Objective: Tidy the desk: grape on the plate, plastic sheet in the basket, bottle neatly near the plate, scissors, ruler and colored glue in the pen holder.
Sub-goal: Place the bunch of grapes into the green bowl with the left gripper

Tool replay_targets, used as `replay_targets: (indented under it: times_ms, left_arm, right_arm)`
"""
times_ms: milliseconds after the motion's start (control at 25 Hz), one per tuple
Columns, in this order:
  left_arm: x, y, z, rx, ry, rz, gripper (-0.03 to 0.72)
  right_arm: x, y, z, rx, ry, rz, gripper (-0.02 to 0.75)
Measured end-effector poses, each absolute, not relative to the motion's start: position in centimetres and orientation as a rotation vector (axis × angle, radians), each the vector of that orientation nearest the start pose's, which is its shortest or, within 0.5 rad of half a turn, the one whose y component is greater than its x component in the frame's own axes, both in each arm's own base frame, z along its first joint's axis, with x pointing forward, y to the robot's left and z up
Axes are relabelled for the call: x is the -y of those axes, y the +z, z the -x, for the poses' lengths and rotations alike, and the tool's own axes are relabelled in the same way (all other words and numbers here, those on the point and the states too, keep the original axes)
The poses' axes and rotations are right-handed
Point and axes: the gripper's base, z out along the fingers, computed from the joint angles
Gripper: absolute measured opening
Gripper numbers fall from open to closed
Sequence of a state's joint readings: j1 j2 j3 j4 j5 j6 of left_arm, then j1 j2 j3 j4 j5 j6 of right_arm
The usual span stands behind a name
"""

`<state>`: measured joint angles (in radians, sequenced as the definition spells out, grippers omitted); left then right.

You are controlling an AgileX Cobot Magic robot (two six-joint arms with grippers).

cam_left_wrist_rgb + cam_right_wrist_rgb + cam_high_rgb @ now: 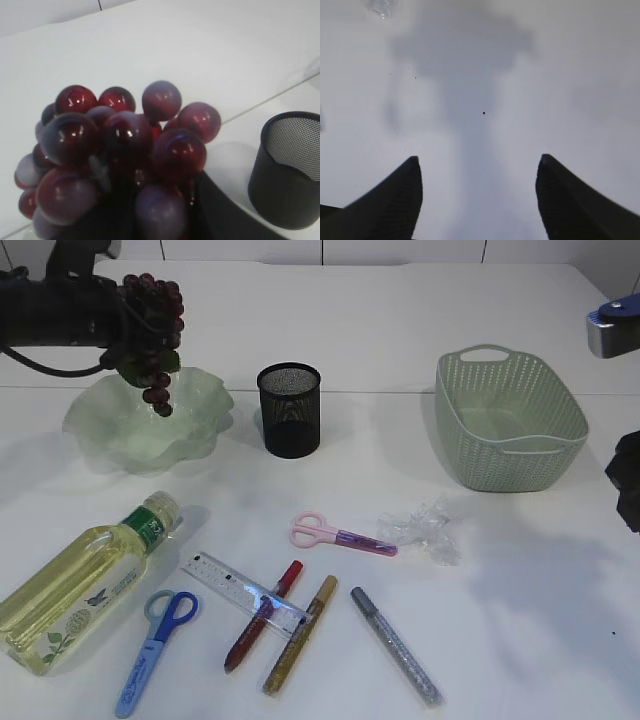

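Note:
A bunch of dark red grape (150, 335) hangs above the wavy pale green plate (205, 400), and my left gripper (120, 332) is shut on it. In the left wrist view the grape (120, 150) fills the lower left and middle and hides most of the left gripper (160, 220). The black mesh pen holder (289, 410) stands right of the plate. A crumpled plastic sheet (425, 530) lies in front of the green basket (510, 420). The bottle (85, 580) lies on its side at front left. My right gripper (477, 162) hangs open over bare table.
Pink scissors (335, 535), blue scissors (155, 635), a clear ruler (240, 592) and red (262, 630), gold (300, 635) and silver (395, 643) glue pens lie along the front. The right arm (627, 480) shows at the right edge.

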<state>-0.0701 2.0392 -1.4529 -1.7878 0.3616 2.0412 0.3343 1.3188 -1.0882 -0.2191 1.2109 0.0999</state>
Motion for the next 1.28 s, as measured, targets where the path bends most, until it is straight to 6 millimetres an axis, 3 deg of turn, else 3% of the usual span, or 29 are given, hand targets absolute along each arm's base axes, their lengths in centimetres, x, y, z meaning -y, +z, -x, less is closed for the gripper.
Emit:
replay_targets:
  times_ms: [200, 400, 520, 800, 1040, 1280]
  left_arm:
    - [6.1, 19.4, -47.5, -1.969, -0.21, -0.503, 0.244]
    - [6.0, 19.6, -47.7, -1.973, -0.191, -0.487, 0.428]
    - [6.0, 19.6, -47.7, -1.97, -0.192, -0.485, 0.494]
    - [5.9, 19.6, -47.6, -2.009, -0.219, -0.425, 0.51]
    - [5.8, 21.8, -46.4, -2.075, -0.192, -0.477, 0.482]
    - [6.1, 22.2, -44.1, -2.295, -0.22, -0.581, 0.48]
  right_arm:
    - [-6.1, 30.5, -23.1, -2.848, -0.234, 0.415, 0.549]
    - [-6.0, 30.5, -23.1, -2.85, -0.235, 0.415, 0.549]
    - [-6.0, 30.5, -23.1, -2.849, -0.235, 0.417, 0.549]
    - [-6.0, 30.5, -23.1, -2.849, -0.235, 0.417, 0.549]
    - [-6.0, 30.5, -23.1, -2.849, -0.236, 0.421, 0.549]
    - [-6.0, 30.5, -23.1, -2.849, -0.236, 0.425, 0.548]
